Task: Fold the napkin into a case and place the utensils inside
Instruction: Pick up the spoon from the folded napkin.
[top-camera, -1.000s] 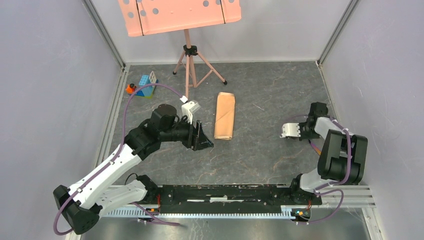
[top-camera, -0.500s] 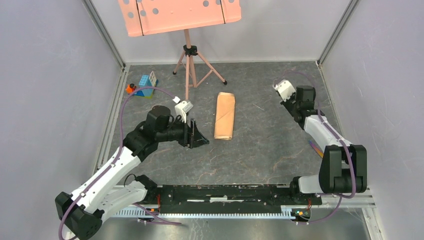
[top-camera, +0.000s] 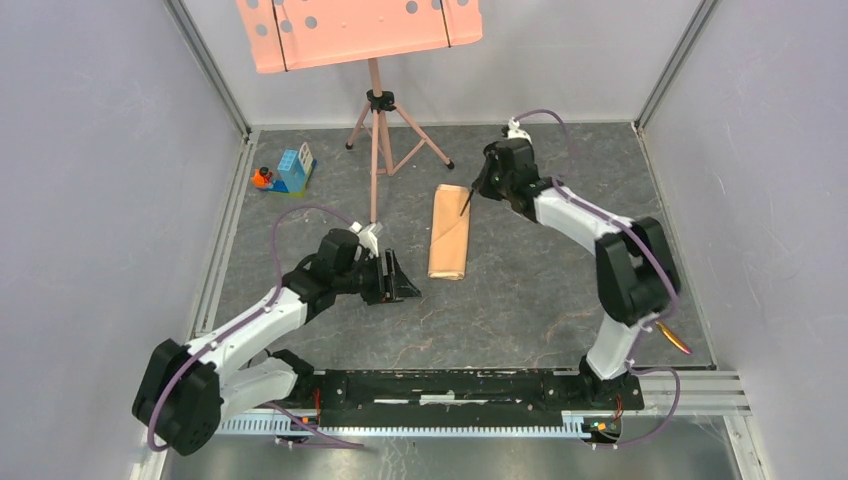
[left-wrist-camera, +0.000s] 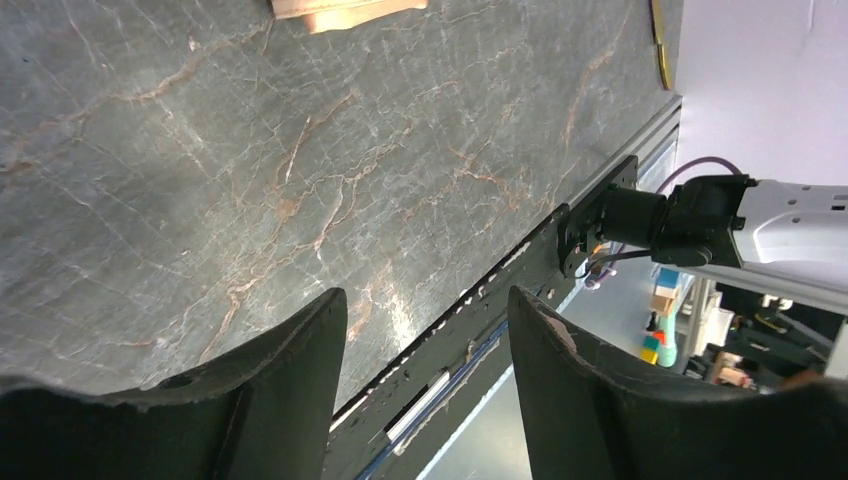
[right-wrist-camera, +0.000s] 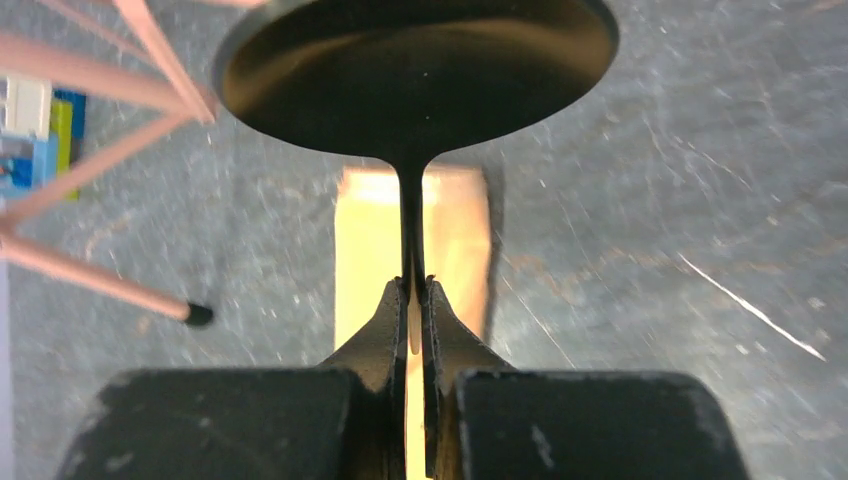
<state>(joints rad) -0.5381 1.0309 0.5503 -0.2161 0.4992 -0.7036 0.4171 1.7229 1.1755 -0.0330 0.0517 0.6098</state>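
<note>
The right tool (right-wrist-camera: 415, 290) is pinched almost fully shut on the thin neck of a black spoon (right-wrist-camera: 415, 60). Its wrist camera shows the grip plainly: both fingers press on the neck, and the broad oval bowl sticks out beyond the fingertips. From overhead, the spoon is only a short dark sliver slanting down from that tool.

The case (top-camera: 449, 232), a narrow peach-tan cloth pocket, lies flat on the counter (top-camera: 520, 290). Its far end is directly under and ahead of the right tool. The right wrist view shows this end as a blurred pale strip behind the spoon's neck. Whether the spoon touches the cloth cannot be told.

The left tool (left-wrist-camera: 427, 300) stands wide open and holds nothing. The overhead view shows it low over the counter, with the case just beyond its fingertips and apart from them. Its own camera catches only one corner of the case at the top edge of the picture, past bare marbled counter.

That camera also shows a gold-orange utensil (left-wrist-camera: 659, 45) far ahead of the left tool at the counter's edge. Overhead, it lies beside the right arm's base.

Only the overhead view shows the whole salmon-pink music stand (top-camera: 375, 110) and the toy blocks (top-camera: 292, 172), both well beyond the left tool. The right wrist view catches just the stand's legs and a corner of the blocks.
</note>
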